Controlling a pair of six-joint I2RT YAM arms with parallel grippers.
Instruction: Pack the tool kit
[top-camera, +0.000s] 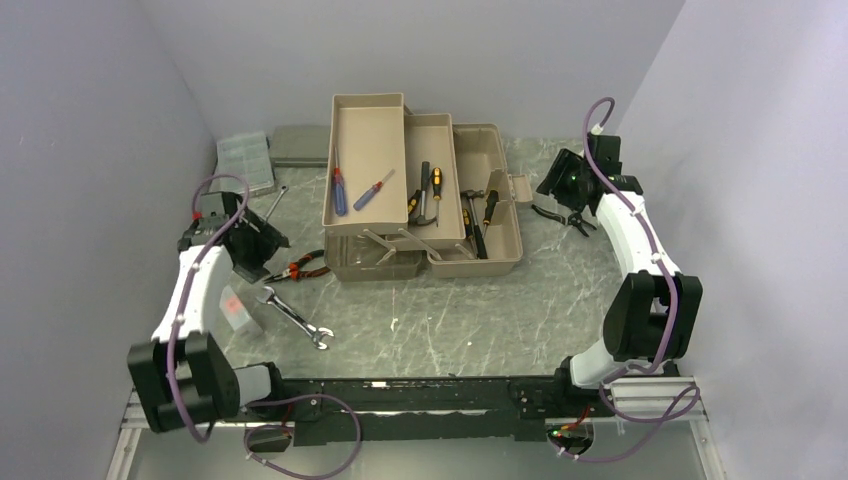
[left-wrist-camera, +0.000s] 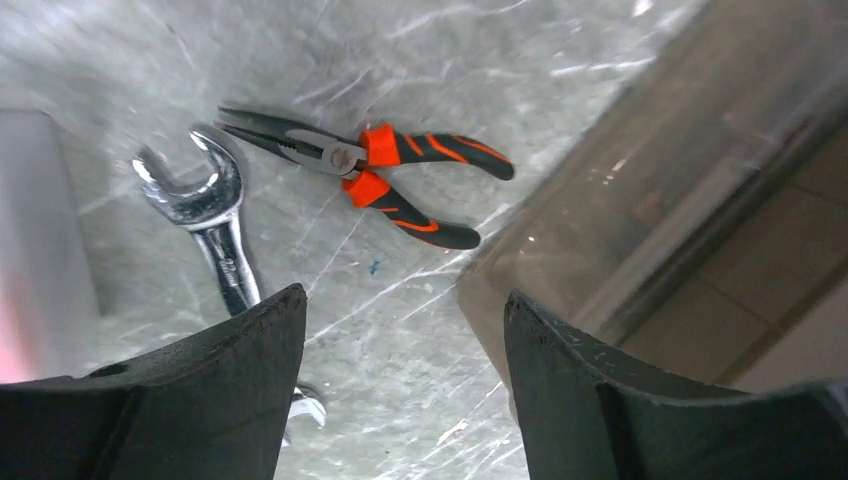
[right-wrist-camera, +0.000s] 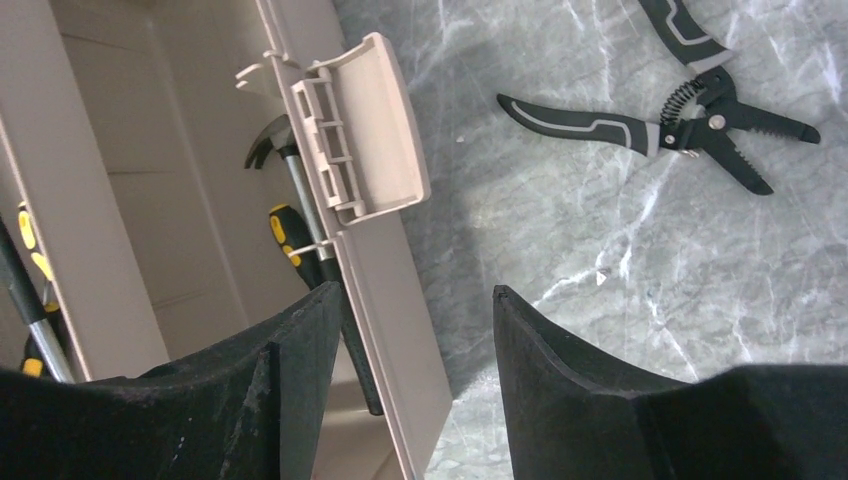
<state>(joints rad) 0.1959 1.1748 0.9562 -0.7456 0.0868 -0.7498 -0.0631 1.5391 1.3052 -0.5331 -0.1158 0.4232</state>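
Note:
The taupe toolbox (top-camera: 480, 245) stands open mid-table with its trays (top-camera: 365, 165) folded out; screwdrivers (top-camera: 340, 190) and a hammer (right-wrist-camera: 270, 140) lie inside. Orange-handled pliers (left-wrist-camera: 400, 170) and a spanner (left-wrist-camera: 215, 225) lie on the table left of the box. My left gripper (left-wrist-camera: 403, 295) hovers over bare table just short of them, open and empty, with the box's smoky lid (left-wrist-camera: 650, 250) to its right. Black pliers (right-wrist-camera: 680, 120) lie right of the box. My right gripper (right-wrist-camera: 416, 290) is open above the box's right wall, near the latch (right-wrist-camera: 365, 130); it holds nothing.
A clear organiser box (top-camera: 245, 160) and a flat grey case (top-camera: 300, 145) sit at the back left. A second spanner (top-camera: 275, 203) lies beside them. A small white block (top-camera: 237, 308) rests near the left arm. Purple walls close in on both sides.

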